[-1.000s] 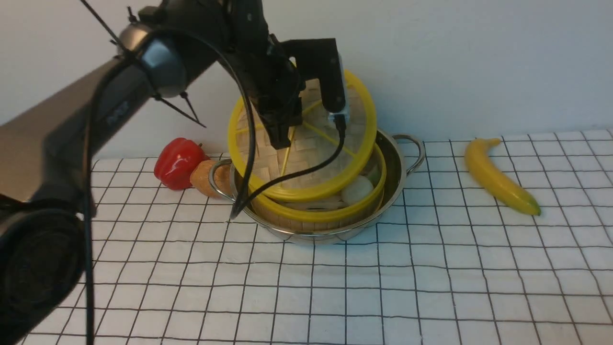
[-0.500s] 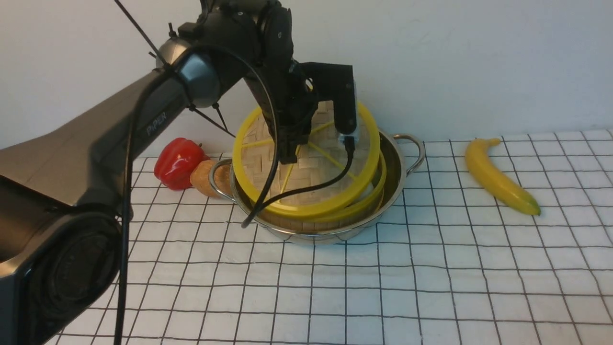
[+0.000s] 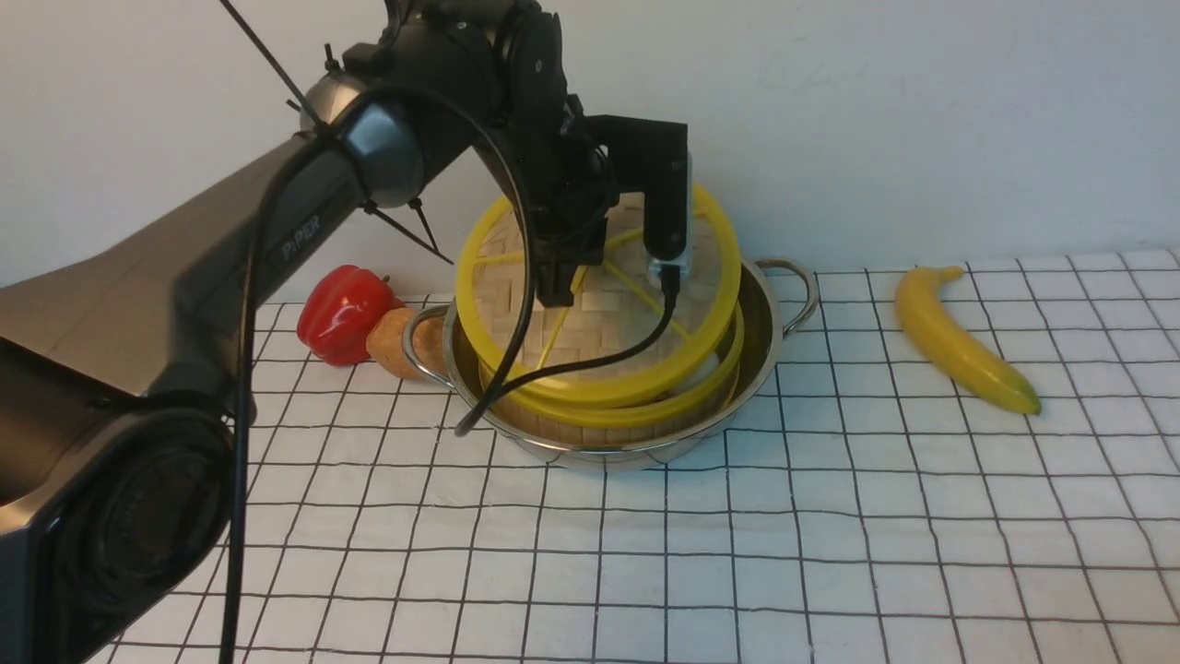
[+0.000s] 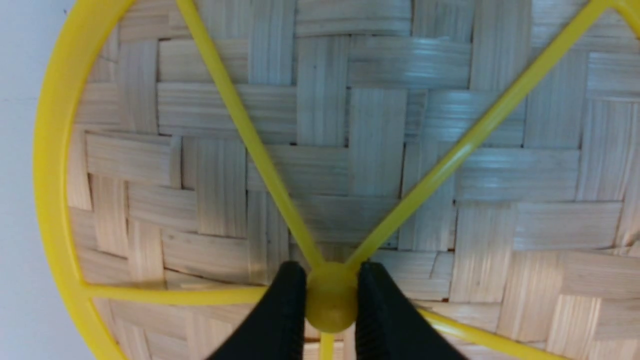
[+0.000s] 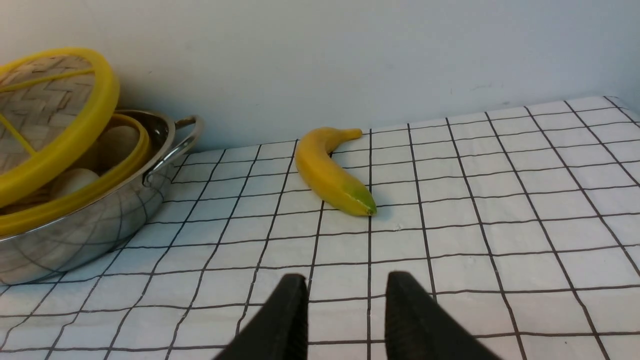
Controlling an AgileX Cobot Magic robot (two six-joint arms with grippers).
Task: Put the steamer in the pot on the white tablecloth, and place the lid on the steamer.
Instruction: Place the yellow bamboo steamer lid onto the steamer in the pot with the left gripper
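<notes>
In the middle of the front view, the wide shiny steel pot with two looped handles point(image 3: 767, 318) stands on the white cloth with the thin black grid point(image 3: 830, 516). The round bamboo steamer basket with the yellow rim point(image 3: 636, 412) sits inside it. The left gripper point(image 3: 558, 290) pinches the yellow hub of the flat woven bamboo lid point(image 3: 608, 318) and holds the lid tilted. The lid's lower edge is close over the steamer's near rim and its upper edge is lifted toward the wall.

A red pepper point(image 3: 341, 312) and a tan lump point(image 3: 396, 343) crowd the pot's left handle. A yellow banana point(image 3: 959, 337) lies well apart at the right. Bare cloth fills the lower frame. The right gripper point(image 5: 346, 277) hovers over the cloth, jaws spread and holding nothing.
</notes>
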